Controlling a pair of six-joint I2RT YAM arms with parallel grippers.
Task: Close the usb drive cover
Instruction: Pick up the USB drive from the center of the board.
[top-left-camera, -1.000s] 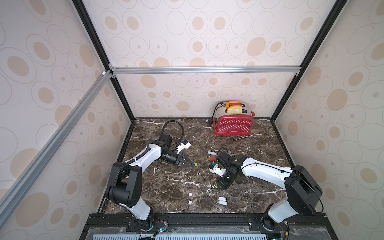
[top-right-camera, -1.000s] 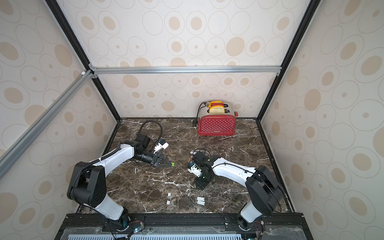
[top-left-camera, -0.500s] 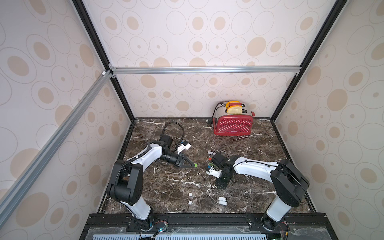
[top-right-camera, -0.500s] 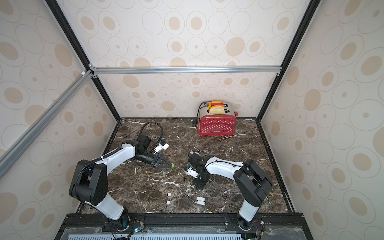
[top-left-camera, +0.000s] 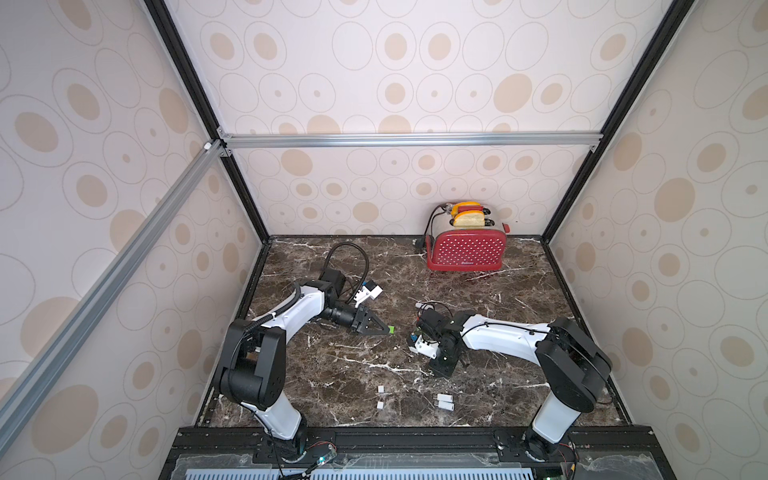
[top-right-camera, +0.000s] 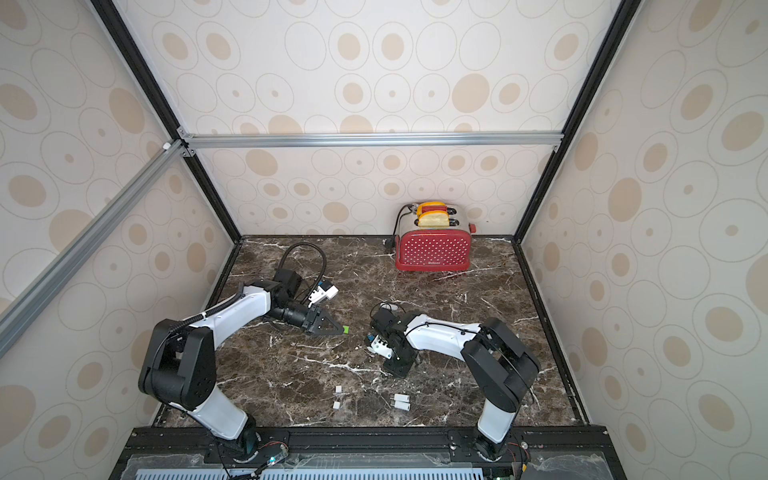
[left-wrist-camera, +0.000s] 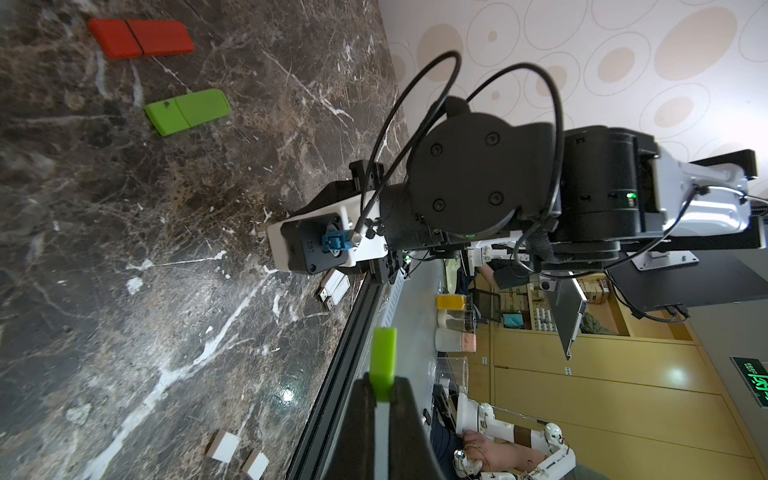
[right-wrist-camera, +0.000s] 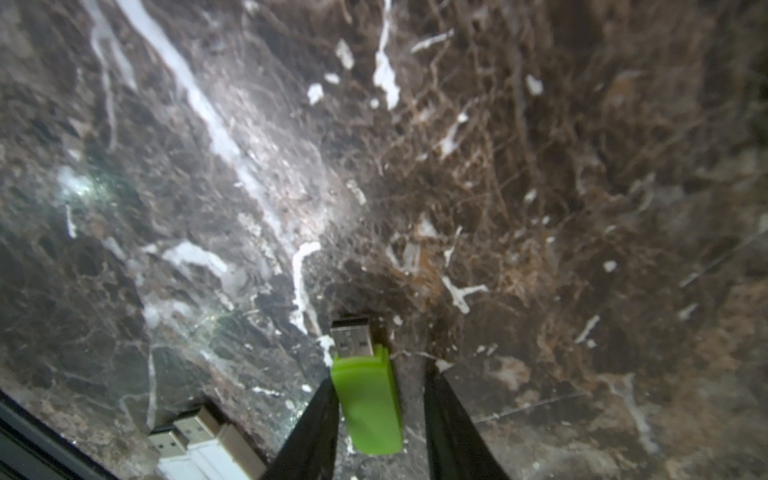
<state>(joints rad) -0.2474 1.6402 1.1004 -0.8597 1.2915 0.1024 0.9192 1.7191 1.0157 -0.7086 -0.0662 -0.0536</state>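
Trouble looms if the right jaws, narrowly open astride the green USB drive (right-wrist-camera: 368, 399) on the table (top-left-camera: 519, 291) at lower centre of both top views, skew it while pinching: the green cap (left-wrist-camera: 383, 357) clamped in the left jaws would miss the plug (right-wrist-camera: 351, 336).

Dark marble table (top-left-camera: 332, 365) holding a toaster and small USB parts.
In both top views a red toaster (top-left-camera: 467, 251) stands at the back, right of centre. Two white caps (top-left-camera: 380, 389) and two white drives (top-left-camera: 444, 398), side by side, lie low in the frame. The left wrist view shows a red drive (left-wrist-camera: 141, 38) and a green drive (left-wrist-camera: 187, 111), both capped.
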